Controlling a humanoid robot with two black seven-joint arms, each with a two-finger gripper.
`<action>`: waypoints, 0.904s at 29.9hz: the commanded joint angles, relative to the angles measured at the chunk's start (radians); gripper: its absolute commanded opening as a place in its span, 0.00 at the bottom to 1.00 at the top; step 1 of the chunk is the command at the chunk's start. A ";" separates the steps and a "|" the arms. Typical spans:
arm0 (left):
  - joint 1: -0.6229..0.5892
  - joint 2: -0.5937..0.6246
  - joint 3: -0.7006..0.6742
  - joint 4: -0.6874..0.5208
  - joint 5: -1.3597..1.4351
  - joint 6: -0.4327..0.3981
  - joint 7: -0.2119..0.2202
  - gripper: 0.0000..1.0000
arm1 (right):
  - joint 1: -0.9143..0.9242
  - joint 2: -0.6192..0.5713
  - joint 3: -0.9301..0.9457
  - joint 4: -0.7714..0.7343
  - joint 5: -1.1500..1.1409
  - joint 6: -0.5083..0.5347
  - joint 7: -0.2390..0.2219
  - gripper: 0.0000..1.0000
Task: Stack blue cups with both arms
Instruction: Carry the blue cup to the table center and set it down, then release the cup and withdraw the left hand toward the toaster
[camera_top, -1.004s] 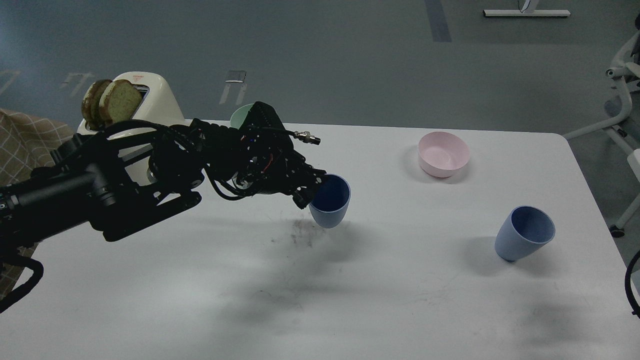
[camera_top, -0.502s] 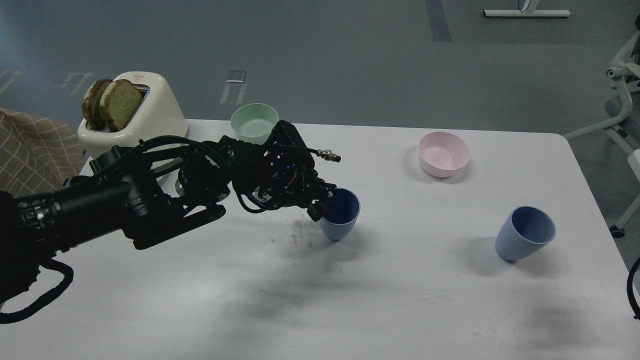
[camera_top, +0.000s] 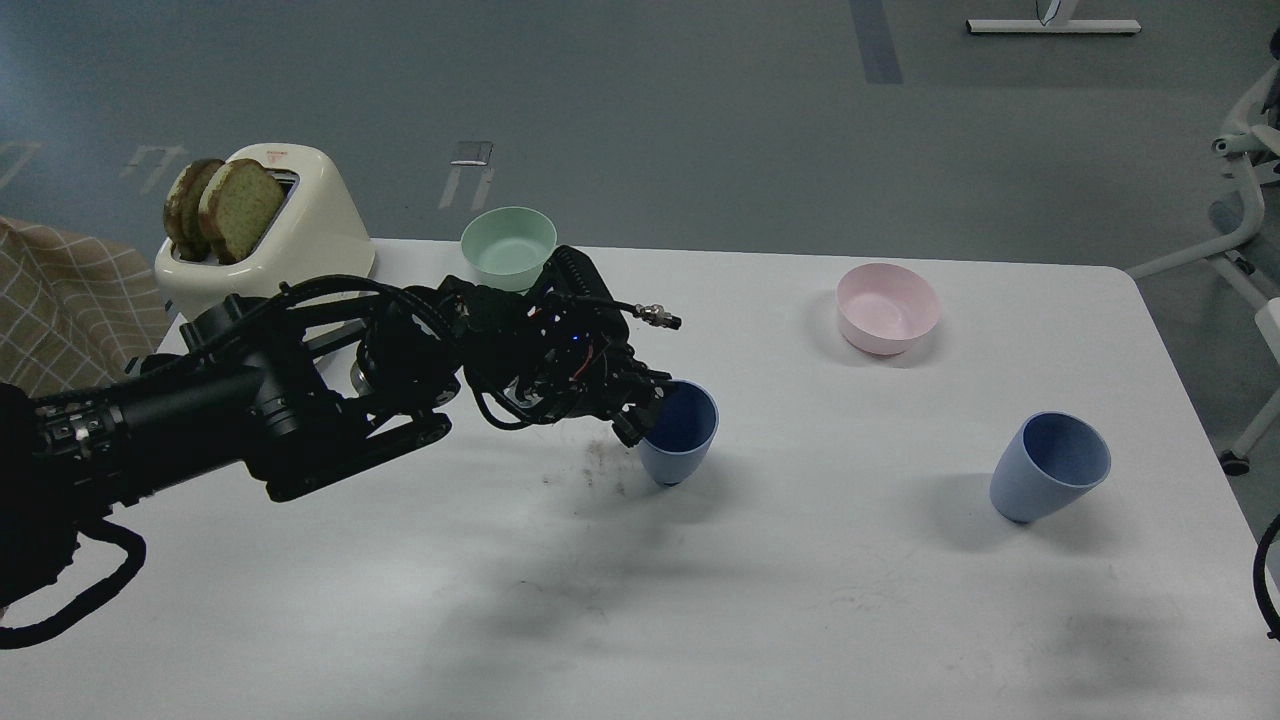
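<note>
Reaching in from the left edge, the black jointed left arm (camera_top: 250, 420) stretched low across the white table (camera_top: 800, 600), elbow links thick near the edge, wrist wrapped in cables and a coiled lead, a silver connector jutting out toward the right. Left gripper (camera_top: 640, 410) at the far end, fingers pinching the near-left rim of the first matte dusty-blue tapered tumbler (camera_top: 680, 435), one finger apparently outside the wall and the other inside the mouth. Tumbler tilted with its mouth toward the right and upward, narrow rounded base touching or just off the tabletop, hard to tell which, right beside a dark scuffed smudge (camera_top: 600, 465) on the surface

Only a thin black curve at the lower right edge for the right arm (camera_top: 1266, 580); gripper there out of sight

Wide bare tabletop between the held tumbler and the second matte dusty-blue tumbler (camera_top: 1050, 465), well apart to the right, near the table's right edge. That second one leaning too, mouth up and to the right, dark blue inside, paler outside, resting on its small base. Open white surface in front of both, toward the near edge

Round pale pink bowl (camera_top: 888, 308) beyond, between the two tumblers and further back. Round mint-green bowl (camera_top: 508, 245) at the far edge just behind the wrist. Cream toaster (camera_top: 290, 235) with two slices of browned bread (camera_top: 225, 205) at the far left corner, checked beige cloth (camera_top: 60, 300) beside it
</note>
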 joint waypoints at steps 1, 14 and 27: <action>0.000 0.004 -0.001 0.000 -0.002 0.000 0.000 0.08 | 0.000 0.000 -0.001 0.000 0.000 0.000 0.000 1.00; 0.003 -0.003 -0.001 0.000 -0.008 0.000 0.008 0.55 | -0.003 0.000 0.001 -0.003 0.000 0.000 0.000 1.00; -0.015 0.035 -0.141 0.000 -0.035 0.000 0.005 0.73 | -0.008 0.002 0.001 0.002 0.000 0.000 0.000 1.00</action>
